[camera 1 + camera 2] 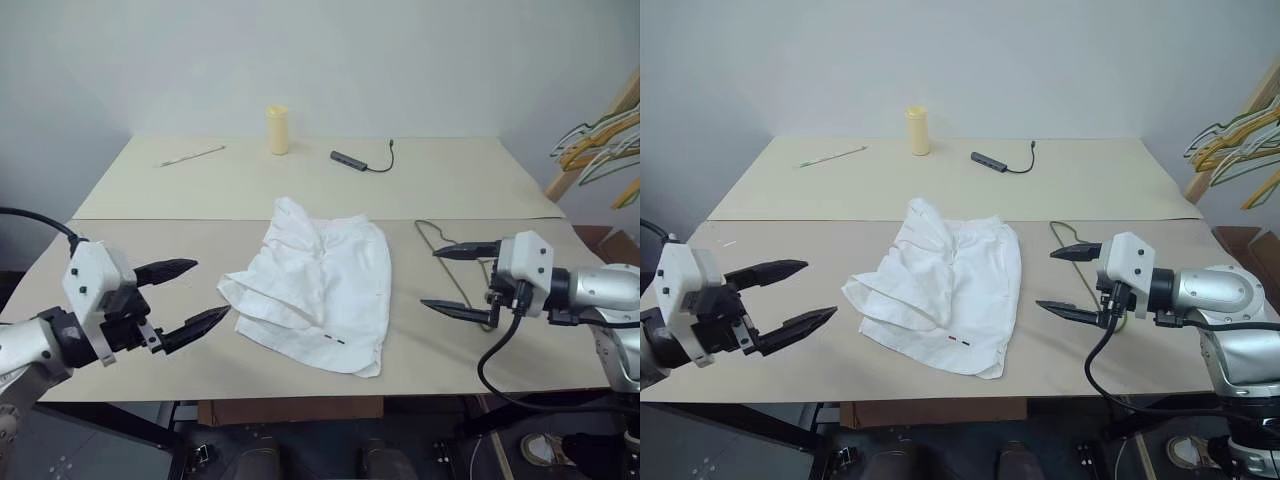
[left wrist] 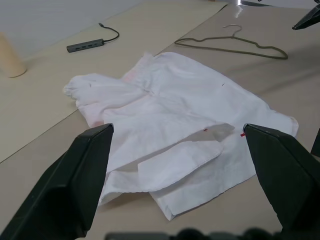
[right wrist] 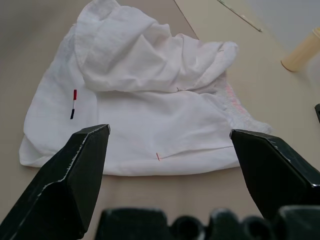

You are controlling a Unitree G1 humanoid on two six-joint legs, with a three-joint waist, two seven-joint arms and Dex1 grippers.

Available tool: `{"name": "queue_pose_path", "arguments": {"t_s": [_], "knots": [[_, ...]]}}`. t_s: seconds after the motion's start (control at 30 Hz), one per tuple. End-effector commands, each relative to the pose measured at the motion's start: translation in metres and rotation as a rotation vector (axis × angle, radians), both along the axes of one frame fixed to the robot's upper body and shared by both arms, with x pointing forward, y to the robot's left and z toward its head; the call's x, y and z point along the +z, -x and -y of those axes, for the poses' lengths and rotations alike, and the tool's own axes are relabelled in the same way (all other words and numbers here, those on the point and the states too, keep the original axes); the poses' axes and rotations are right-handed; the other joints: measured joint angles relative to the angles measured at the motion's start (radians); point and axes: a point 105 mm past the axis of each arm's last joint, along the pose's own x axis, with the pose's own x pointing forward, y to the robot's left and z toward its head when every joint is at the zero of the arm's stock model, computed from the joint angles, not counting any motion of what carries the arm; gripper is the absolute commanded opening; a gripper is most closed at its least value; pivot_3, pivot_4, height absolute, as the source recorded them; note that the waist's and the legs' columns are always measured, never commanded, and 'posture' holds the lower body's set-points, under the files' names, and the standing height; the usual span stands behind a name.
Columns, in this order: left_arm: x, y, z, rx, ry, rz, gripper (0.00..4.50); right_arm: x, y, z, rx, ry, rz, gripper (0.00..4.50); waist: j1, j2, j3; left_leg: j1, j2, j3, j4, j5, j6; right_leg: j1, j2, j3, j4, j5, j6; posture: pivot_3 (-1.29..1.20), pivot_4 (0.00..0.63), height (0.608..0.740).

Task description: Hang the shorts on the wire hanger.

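Shorts (image 1: 318, 283) crumpled mid-bench (image 1: 150, 215); wire hanger (image 2: 232, 45) at their 3 o'clock. Left claw (image 1: 187, 297), right claw (image 1: 455, 279) spread, empty.

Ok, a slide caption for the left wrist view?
Open left gripper facing crumpled white shorts on the table, wire hanger lying beyond them.

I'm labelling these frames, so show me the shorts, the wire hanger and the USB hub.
shorts (image 1: 335, 280): left eye view, middle of the fabric.
wire hanger (image 2: 235, 46): left wrist view, shoulder wire below the hook.
USB hub (image 1: 347, 158): left eye view, its body.
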Motion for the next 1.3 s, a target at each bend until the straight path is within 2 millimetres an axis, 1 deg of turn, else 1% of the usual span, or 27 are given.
{"name": "queue_pose_path", "arguments": {"t_s": [0.03,0.2,0.5,0.6,0.7,0.8,0.87,0.97,1.03,1.1,1.2,1.3], "knots": [[0.008,0.003,0.001,-0.033,-0.025,0.036,4.50,0.010,0.004,-0.001,0.009,0.007,0.044,4.48,0.000,0.000,0.000,0.000,0.000,0.000,0.000,0.000,0.000,0.000,0.000,0.000,0.000,0.000,0.000,0.02,0.069,0.740],[0.006,0.004,0.001,-0.045,-0.046,0.027,4.50,0.004,0.009,-0.001,0.006,0.007,0.028,4.48,0.000,0.000,0.000,0.000,0.000,0.000,0.000,0.000,0.000,0.000,0.000,0.001,0.000,-0.001,-0.002,0.02,0.075,0.740],[0.000,0.004,0.000,-0.032,-0.064,0.011,4.50,0.006,0.008,-0.002,0.016,0.014,0.030,4.48,-0.001,0.000,0.000,0.000,0.000,0.001,0.000,0.000,0.000,-0.001,0.000,0.001,0.000,-0.002,-0.003,0.02,0.077,0.740],[-0.015,0.002,0.001,-0.057,-0.165,-0.043,4.50,0.003,0.006,-0.005,0.028,0.018,0.030,4.48,0.002,0.000,0.000,0.000,0.000,0.001,0.000,0.000,0.000,0.000,0.000,0.001,0.000,-0.002,-0.003,0.04,0.068,0.740],[-0.031,-0.002,0.005,-0.144,-0.312,-0.039,4.50,0.004,0.002,-0.010,0.059,0.038,0.048,4.48,0.005,0.000,0.000,0.001,0.000,0.002,0.000,0.000,0.000,-0.001,0.000,0.002,0.000,-0.002,-0.003,0.03,0.073,0.740],[-0.046,-0.005,0.011,-0.244,-0.395,-0.057,4.50,0.008,-0.001,-0.009,0.064,0.043,0.053,4.48,0.007,0.000,0.002,0.001,0.000,0.003,-0.001,0.000,0.000,-0.002,0.000,0.002,0.000,-0.002,-0.004,0.03,0.078,0.740],[-0.059,-0.007,0.016,-0.328,-0.447,-0.062,4.50,0.007,-0.002,-0.009,0.066,0.052,0.051,4.48,0.010,0.000,0.002,-0.001,0.000,0.004,-0.001,0.000,0.000,-0.004,0.000,0.003,0.000,-0.002,-0.004,0.03,0.078,0.740],[-0.073,-0.019,0.024,-0.401,-0.497,-0.046,4.50,0.003,-0.002,-0.012,0.081,0.076,0.046,4.48,0.020,0.000,0.003,-0.003,0.000,0.005,-0.001,0.000,0.000,-0.007,0.000,0.004,0.000,-0.002,-0.004,0.02,0.077,0.740],[-0.082,-0.034,0.029,-0.424,-0.531,-0.034,4.50,0.002,0.002,-0.014,0.106,0.094,0.037,4.48,0.021,0.000,0.003,-0.006,0.000,0.006,-0.001,0.000,0.000,-0.009,0.001,0.004,0.000,0.001,0.001,0.00,0.071,0.740],[-0.089,-0.045,0.034,-0.468,-0.582,-0.029,4.50,0.001,0.007,-0.014,0.134,0.110,0.018,4.48,0.022,0.000,0.002,-0.007,0.000,0.006,-0.001,0.000,0.000,-0.011,0.001,0.005,0.001,0.003,0.004,-0.02,0.066,0.740],[-0.106,-0.056,0.036,-0.533,-0.696,-0.007,4.50,-0.001,0.015,-0.014,0.179,0.135,-0.008,4.48,0.017,0.000,0.002,-0.008,0.000,0.008,-0.001,0.000,0.000,-0.012,0.002,0.007,0.001,0.004,0.005,-0.04,0.059,0.740],[-0.120,-0.062,0.040,-0.595,-0.780,0.011,4.50,-0.002,0.020,-0.016,0.201,0.147,-0.014,4.48,0.002,0.000,0.002,-0.009,0.000,0.009,-0.001,0.000,0.000,-0.013,0.002,0.008,0.001,0.004,0.005,-0.06,0.055,0.740]]}}
